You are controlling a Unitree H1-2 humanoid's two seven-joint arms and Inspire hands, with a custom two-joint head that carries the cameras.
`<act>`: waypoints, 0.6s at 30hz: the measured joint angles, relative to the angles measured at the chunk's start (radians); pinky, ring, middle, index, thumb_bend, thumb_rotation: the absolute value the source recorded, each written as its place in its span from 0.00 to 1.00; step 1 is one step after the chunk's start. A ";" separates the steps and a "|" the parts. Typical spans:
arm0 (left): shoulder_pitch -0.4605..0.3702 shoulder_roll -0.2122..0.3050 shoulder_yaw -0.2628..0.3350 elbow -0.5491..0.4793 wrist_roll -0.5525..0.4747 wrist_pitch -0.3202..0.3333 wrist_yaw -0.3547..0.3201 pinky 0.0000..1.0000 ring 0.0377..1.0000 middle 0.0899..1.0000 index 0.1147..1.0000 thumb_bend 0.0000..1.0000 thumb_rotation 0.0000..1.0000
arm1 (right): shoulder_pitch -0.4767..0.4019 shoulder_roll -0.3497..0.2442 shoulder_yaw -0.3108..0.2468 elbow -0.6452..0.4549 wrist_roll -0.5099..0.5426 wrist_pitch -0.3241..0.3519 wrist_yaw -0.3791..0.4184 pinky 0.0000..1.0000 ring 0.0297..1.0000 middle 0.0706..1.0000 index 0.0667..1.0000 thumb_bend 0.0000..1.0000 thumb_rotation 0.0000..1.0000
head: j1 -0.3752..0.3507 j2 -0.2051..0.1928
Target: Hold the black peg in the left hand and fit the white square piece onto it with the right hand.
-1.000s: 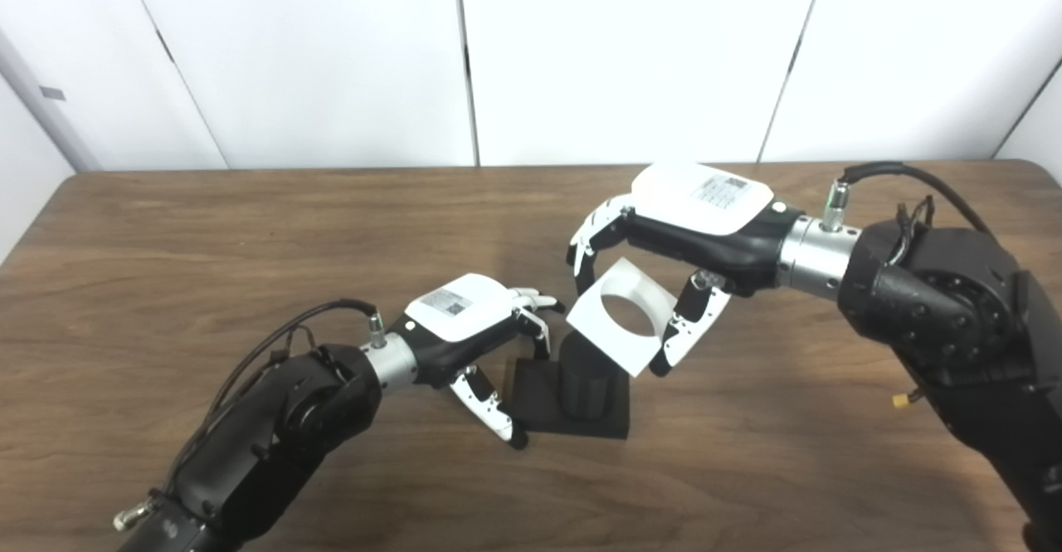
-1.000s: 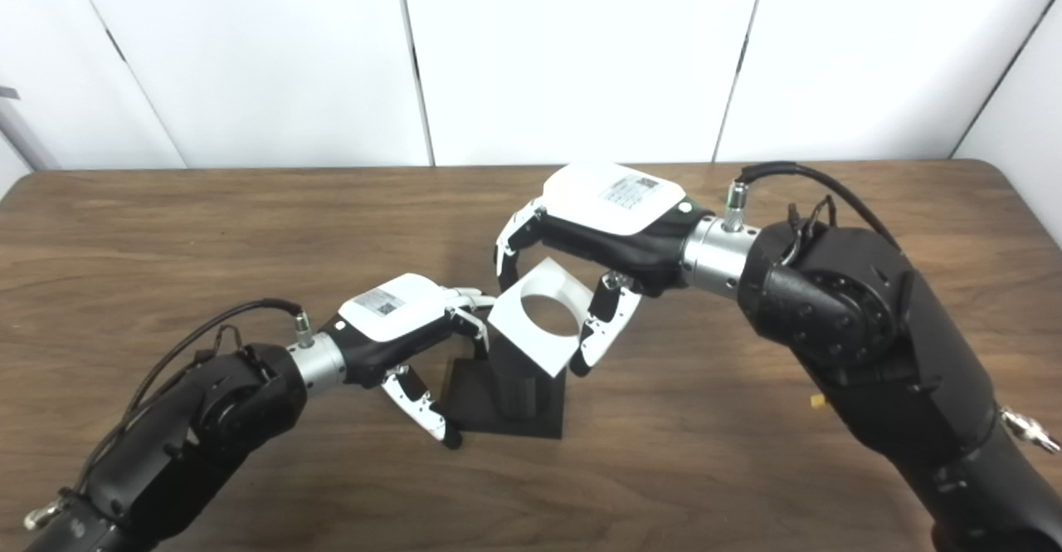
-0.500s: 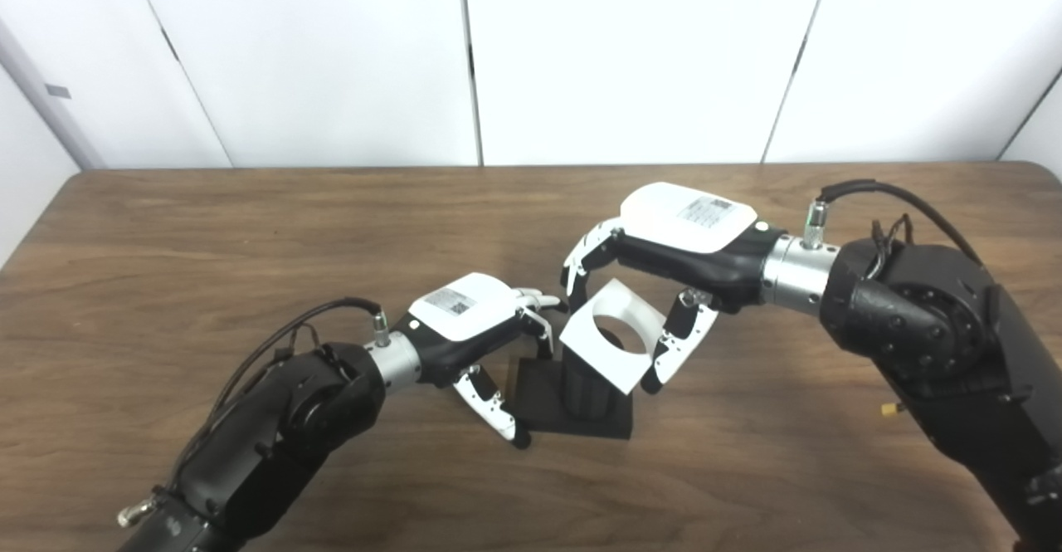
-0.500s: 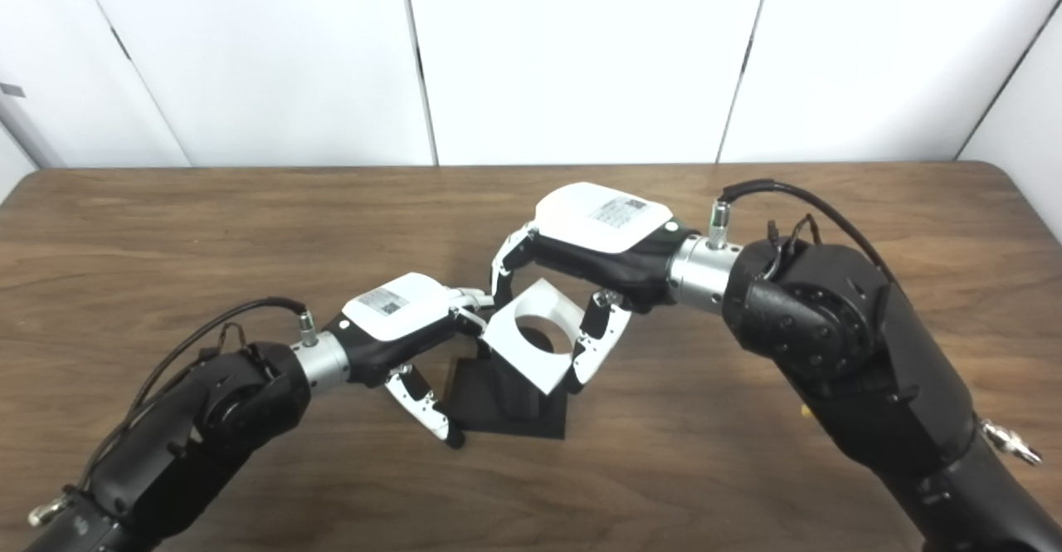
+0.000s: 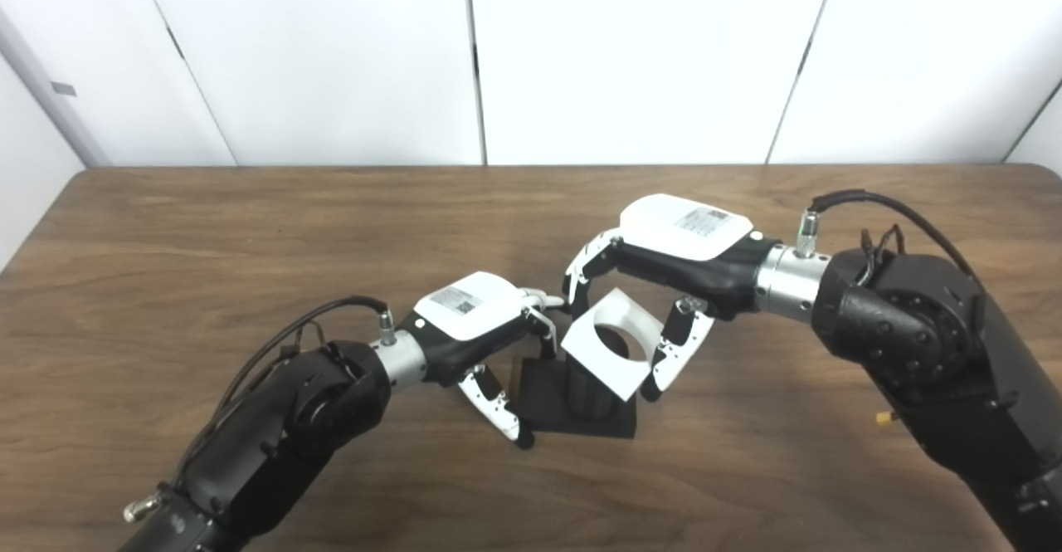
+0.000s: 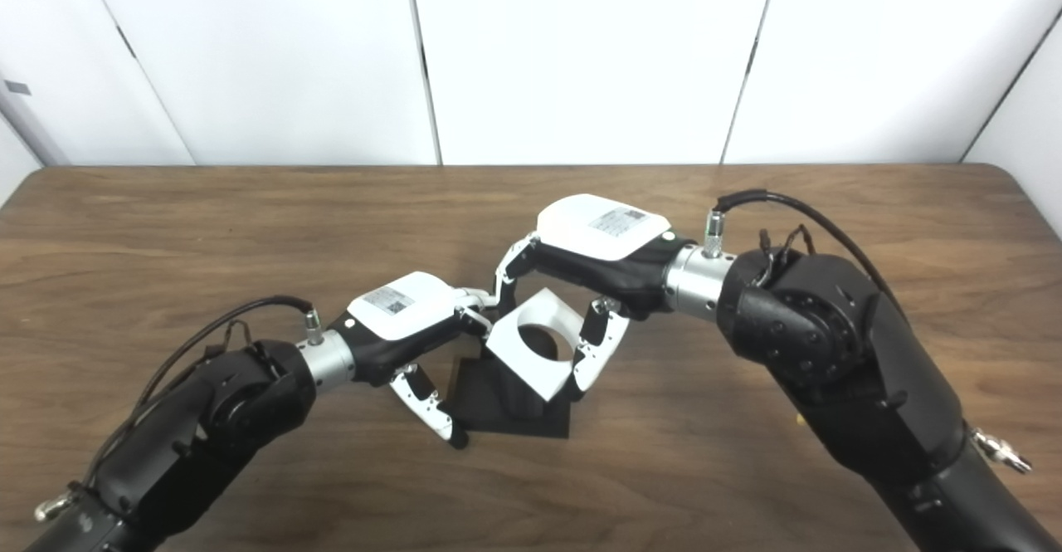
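left hand [image 5: 477, 328]: sitting at 9 o'clock of the peg, thumb reaching down along the base's left edge, fingers curling toward its far left corner; it is gripping the base edge, bracing the peg more than wrapping the post. Judging this keeps the base from sliding while the piece is being pushed on.
peg [image 5: 591, 386]: black round post standing upright on a flat black square base, base lying on the table, nearest the camera of the task things. Post top is showing dark through the piece's hole.
piece [image 5: 610, 354]: white square with a round hole, being held tilted, one corner pointing down, hole sitting over the post top. Judging it is starting onto the post but not seated; the tilt could be jamming it, so it is needing levelling before going down.
right hand [image 5: 664, 266]: coming in from 2 o'clock above the peg, clamping the piece, thumb pressing its right edge, fingers hooking the far left edge. Palm is staying above, so the hole is staying visible for lining up.
containers: none here; the hole is the only thing taking anything in, and the post top is sitting in it.
table [image 5: 249, 228]: brown wood, running far back to 12 o'clock.
wall [image 5: 630, 54]: white panels behind, farthest.
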 measured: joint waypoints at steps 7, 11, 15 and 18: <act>0.000 -0.002 0.000 -0.007 0.000 0.014 -0.013 0.85 0.92 0.92 0.43 0.52 0.07 | 0.017 0.009 0.004 0.014 -0.010 -0.005 -0.009 0.77 0.79 0.73 0.44 0.52 0.13 | -0.002 0.000; 0.000 -0.002 0.000 -0.007 0.001 0.014 -0.013 0.85 0.92 0.92 0.43 0.52 0.07 | 0.018 0.014 0.008 0.030 -0.015 -0.008 -0.021 0.78 0.79 0.73 0.44 0.52 0.13 | -0.002 0.000; 0.000 -0.002 0.000 -0.007 0.003 0.014 -0.013 0.86 0.92 0.92 0.43 0.52 0.07 | 0.018 0.022 0.014 0.031 -0.021 -0.009 -0.028 0.78 0.78 0.73 0.44 0.52 0.13 | -0.005 0.000; 0.000 -0.003 0.000 -0.007 0.003 0.014 -0.013 0.85 0.92 0.92 0.43 0.52 0.07 | 0.018 0.027 0.018 0.034 -0.024 -0.012 -0.032 0.78 0.78 0.73 0.44 0.52 0.13 | -0.003 0.000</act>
